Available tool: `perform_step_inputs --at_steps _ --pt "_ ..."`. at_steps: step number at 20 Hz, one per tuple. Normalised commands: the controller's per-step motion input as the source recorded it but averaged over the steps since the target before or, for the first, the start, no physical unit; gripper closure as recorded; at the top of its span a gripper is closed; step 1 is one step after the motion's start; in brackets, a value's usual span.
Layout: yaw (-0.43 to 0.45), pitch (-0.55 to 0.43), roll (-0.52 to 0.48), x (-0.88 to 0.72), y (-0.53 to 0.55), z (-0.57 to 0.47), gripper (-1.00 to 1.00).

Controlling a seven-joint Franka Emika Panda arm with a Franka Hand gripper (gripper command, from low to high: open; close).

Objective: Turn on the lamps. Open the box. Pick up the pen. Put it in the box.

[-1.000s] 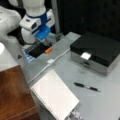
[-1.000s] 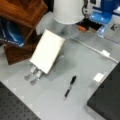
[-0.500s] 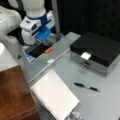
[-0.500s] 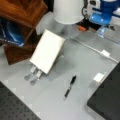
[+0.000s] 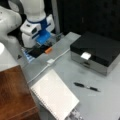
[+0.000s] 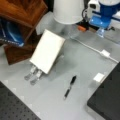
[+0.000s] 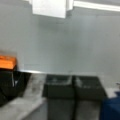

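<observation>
Your end effector sits low at a front view's top left, near the orange switch on the white cable. In the wrist view its two dark fingers press together with nothing between them, clenched on air above the grey counter.

The box lies shut, its matte black lid flat over silver-grey sides, a small pale latch on the front. The pen, slim and black with a silvery middle, rests on the counter just in front of the box, well apart from your end effector; in a front view it lies between the notepad and the box corner. The lampshade is smooth, cream-white and broad.

Risks, as a judgement: the cable is thin and loose, so a sideways drag could snag it and shift the lamp. The round pen may roll if nudged. The latch is small and easy to miss.
</observation>
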Motion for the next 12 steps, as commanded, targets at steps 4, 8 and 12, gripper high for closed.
perform_step_inputs --at_steps 4,8,12 --pt "-0.059 -0.276 -0.033 -0.29 0.2 -0.35 1.0" --pt "-0.085 -0.271 0.015 -0.28 0.24 -0.29 1.0" --pt "-0.105 -0.254 0.058 -0.3 0.24 -0.29 1.0"
